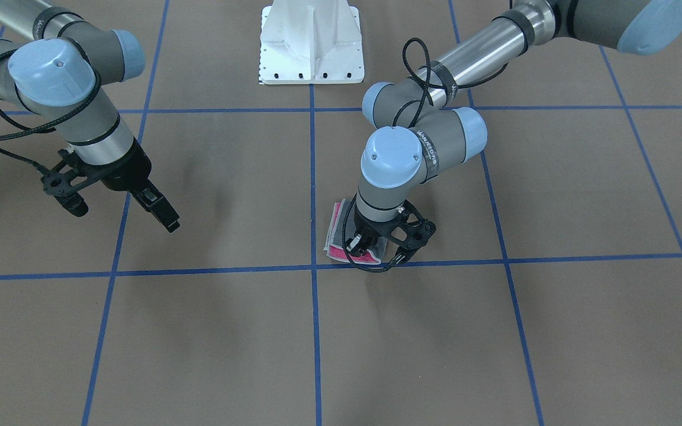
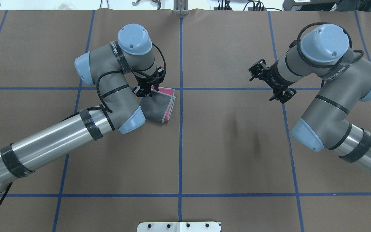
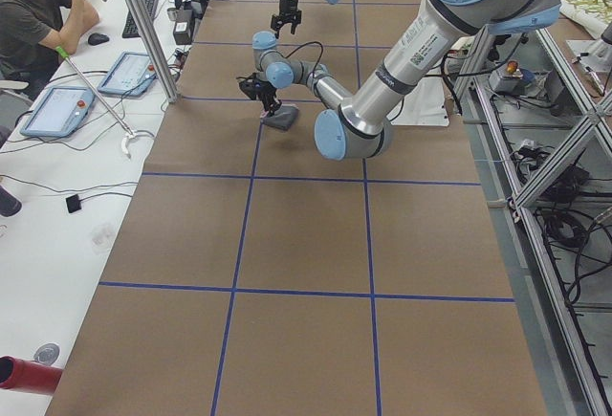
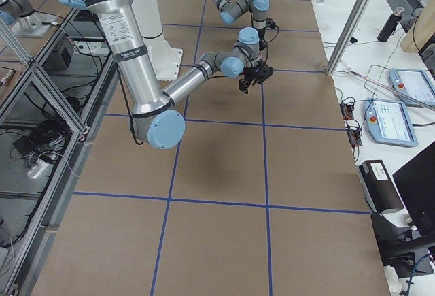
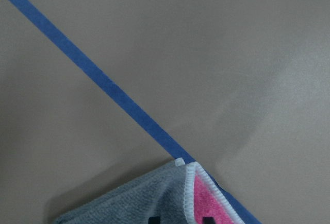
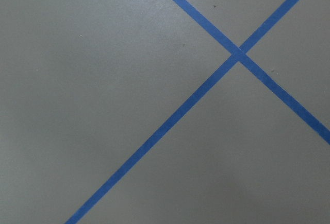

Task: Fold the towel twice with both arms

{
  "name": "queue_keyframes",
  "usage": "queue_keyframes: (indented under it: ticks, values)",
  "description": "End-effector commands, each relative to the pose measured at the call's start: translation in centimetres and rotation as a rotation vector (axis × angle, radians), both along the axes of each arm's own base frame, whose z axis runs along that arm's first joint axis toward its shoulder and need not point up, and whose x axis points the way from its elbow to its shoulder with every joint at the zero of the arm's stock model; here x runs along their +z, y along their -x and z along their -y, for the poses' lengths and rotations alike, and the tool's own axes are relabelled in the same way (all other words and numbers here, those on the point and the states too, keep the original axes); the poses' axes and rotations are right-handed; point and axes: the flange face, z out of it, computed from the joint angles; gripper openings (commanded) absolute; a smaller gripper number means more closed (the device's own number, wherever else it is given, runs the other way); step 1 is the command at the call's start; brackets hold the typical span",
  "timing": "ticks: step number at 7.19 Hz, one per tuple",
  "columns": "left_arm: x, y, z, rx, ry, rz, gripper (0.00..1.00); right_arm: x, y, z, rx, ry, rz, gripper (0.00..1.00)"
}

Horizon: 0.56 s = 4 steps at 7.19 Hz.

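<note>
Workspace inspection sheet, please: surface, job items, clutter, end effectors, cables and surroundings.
Surface: brown table with blue tape grid.
Job's things: towel folded, grey up, pink edge showing, beside a tape crossing.
Clutter: nothing seen.
End effectors: left end effector at the towel's corner; right end effector raised, empty; left part open, right fully open.
Cables: black cables looped along both wrists.
Surroundings: white pedestal; seated person at a side bench with tablets.

Left arm (image 2: pixel 118 96) hunched over towel (image 2: pixel 159 109), open table (image 2: pixel 230 145) stretch from towel to right end effector (image 1: pixel 168 220), well apart.
</note>
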Motion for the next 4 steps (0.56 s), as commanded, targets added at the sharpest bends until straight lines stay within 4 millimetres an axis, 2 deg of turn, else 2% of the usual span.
queue_keyframes:
  ticks: [1, 2, 3, 4]
  values:
    - [0.47, -0.31, 0.25, 0.000, -0.004, -0.004, 0.38, 0.08, -0.01, -0.02, 0.001, 0.002, -0.001, 1.00]
    - [0.44, -0.31, 0.25, 0.000, -0.006, -0.006, 0.16, -0.01, 0.00, 0.00, 0.003, 0.003, 0.001, 1.00]
    - [0.44, -0.31, 0.25, 0.000, -0.006, -0.006, 0.00, -0.01, 0.00, 0.00, 0.004, 0.004, 0.001, 1.00]
    - [0.24, -0.30, 0.24, 0.001, -0.009, -0.008, 0.00, -0.11, 0.02, 0.02, 0.005, 0.005, 0.003, 1.00]
